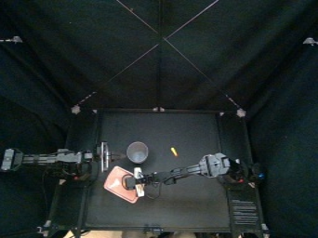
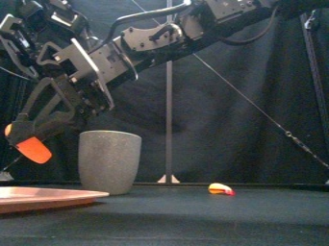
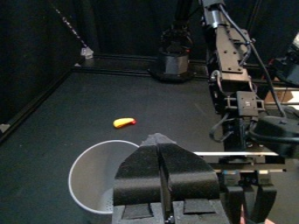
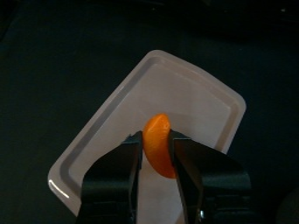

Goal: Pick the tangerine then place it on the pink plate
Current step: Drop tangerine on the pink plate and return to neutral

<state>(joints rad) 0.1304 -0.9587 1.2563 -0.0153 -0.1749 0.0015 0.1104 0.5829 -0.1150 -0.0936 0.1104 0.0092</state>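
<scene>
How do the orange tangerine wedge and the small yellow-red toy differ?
The orange tangerine wedge is clamped in the right gripper above the flat pink tray; the small yellow-red toy lies loose on the black table. The wedge is orange, the toy yellow with a red end.

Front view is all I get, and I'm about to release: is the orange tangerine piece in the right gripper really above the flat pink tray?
Observer: Yes. The right wrist view shows the orange tangerine piece, clamped in the right gripper, within the rim of the flat pink tray.
Operator: Could the left arm get in the way?
Observer: Unlikely. The top view shows the left arm lying at the left side of the black table, apart from the tray.
</scene>
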